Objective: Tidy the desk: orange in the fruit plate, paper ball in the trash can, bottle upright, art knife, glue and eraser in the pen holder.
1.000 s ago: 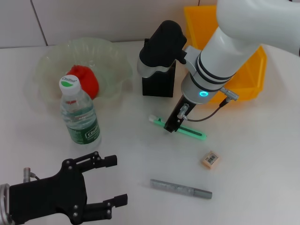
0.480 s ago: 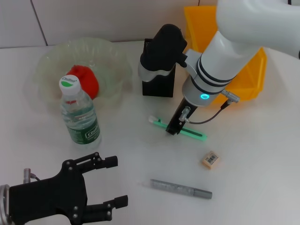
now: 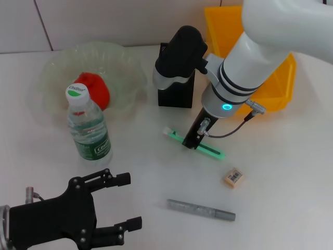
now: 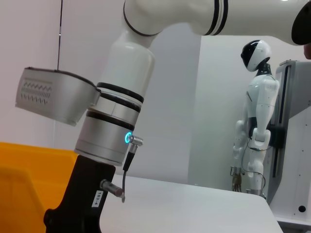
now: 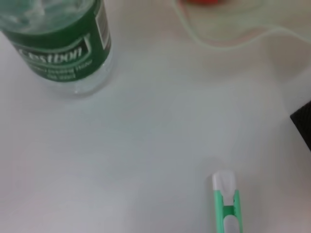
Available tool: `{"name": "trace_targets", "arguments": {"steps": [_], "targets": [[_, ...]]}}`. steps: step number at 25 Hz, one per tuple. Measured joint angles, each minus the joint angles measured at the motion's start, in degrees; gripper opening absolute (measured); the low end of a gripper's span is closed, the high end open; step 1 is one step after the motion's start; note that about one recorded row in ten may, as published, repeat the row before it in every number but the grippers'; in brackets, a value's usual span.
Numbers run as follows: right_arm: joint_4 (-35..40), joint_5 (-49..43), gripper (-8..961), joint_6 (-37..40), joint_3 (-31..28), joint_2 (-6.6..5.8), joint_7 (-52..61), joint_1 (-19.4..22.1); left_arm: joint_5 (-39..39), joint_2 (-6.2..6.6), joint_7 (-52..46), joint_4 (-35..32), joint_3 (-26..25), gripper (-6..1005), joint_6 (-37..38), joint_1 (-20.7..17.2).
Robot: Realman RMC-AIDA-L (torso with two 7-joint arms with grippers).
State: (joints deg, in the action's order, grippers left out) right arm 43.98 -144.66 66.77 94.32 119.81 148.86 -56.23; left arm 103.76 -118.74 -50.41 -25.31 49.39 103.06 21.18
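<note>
The orange (image 3: 93,89) lies in the plate (image 3: 62,67) at the surface's far left, and the bottle (image 3: 88,126) stands upright near it (both look done). No paper ball shows; I cannot tell if it is in the bin (image 3: 276,88). The right gripper (image 3: 191,141) is down on the knife (image 3: 195,145) mid-surface, near the holder (image 3: 177,95); whether its jaws are pinching it I cannot tell. Eraser (image 3: 233,177) and glue (image 3: 201,210) remain on the surface. The left gripper (image 3: 117,203) idles at the near left corner, jaws spread.

Bright, even overhead light, soft shadows; the right wrist view is blurred.
</note>
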Motion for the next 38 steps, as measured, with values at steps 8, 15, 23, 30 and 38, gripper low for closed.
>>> {"name": "trace_targets", "arguments": {"steps": [8,15,23,30,38], "targets": [[19.65,1.59,174,2.77,-6.64,-0.5,-0.28,9.86,-0.06,0.0,-0.03,0.08,-0.25,816,0.19,-0.19],[42.11,7.02,174,1.61,-15.69,-0.54,-3.34,22.17,-0.06,0.01,-0.04,0.09,-0.3,816,0.68,0.02],[39.64,32.21,174,-14.82,-18.23,-0.5,-27.03,30.7,-0.05,0.16,0.28,0.09,-0.53,816,0.68,0.31],[25.3,51.98,175,-21.74,-17.21,-0.35,-50.98,29.25,-0.05,0.18,0.03,0.09,-0.55,817,0.46,0.49],[13.0,69.17,175,-26.95,-14.28,-0.22,-72.95,26.85,-0.05,0.18,-0.43,0.09,-0.63,817,0.04,0.53]]}}
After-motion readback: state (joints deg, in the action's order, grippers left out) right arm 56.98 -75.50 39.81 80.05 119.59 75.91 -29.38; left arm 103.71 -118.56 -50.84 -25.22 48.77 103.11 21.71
